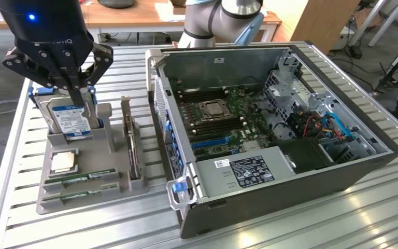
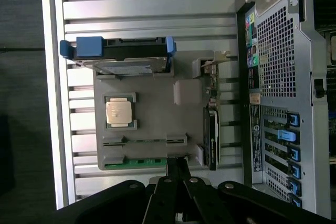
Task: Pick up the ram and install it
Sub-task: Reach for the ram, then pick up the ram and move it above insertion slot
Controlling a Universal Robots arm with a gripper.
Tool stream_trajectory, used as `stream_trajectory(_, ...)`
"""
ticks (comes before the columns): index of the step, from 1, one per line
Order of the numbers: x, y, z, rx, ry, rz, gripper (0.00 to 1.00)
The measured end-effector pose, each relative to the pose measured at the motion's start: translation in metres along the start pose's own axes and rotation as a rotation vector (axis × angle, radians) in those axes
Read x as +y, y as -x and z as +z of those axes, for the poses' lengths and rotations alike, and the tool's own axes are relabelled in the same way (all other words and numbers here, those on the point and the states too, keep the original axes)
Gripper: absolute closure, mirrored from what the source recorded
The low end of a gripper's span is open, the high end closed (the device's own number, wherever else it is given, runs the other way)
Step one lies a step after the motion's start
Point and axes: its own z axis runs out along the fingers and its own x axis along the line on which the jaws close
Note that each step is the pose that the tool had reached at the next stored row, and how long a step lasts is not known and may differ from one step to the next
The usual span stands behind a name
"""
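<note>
Two ram sticks stand on edge in slots at the near end of the grey parts tray [image 1: 126, 187]: one ram stick [image 1: 81, 178] and a second ram stick [image 1: 81, 195] beside it. In the wrist view the greener ram [image 2: 140, 162] lies edge-on at the tray's rim, with the other ram [image 2: 144, 141] next to it. My gripper [image 1: 81, 102] hangs above the tray, in front of the hard drive, its fingers shut with nothing between them. In the wrist view the gripper [image 2: 178, 162] tips sit over the green stick's end.
The tray [image 2: 157, 108] also holds an upright hard drive [image 1: 71, 118], a square silver processor chip [image 1: 64, 162] and an upright expansion card [image 1: 131, 145]. An open computer case [image 1: 254, 57] lies on the exterior view's right, its motherboard [image 1: 227, 119] exposed. The slatted metal table [image 1: 116, 228] carries everything.
</note>
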Motion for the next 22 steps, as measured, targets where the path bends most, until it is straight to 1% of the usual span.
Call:
stream_trajectory(18, -0.0005, -0.0001, 0.0000, 0.0000, 0.0000, 0.000, 0.89)
stream_trajectory(22, -0.0005, -0.0001, 0.0000, 0.0008, 0.0001, -0.017, 0.89)
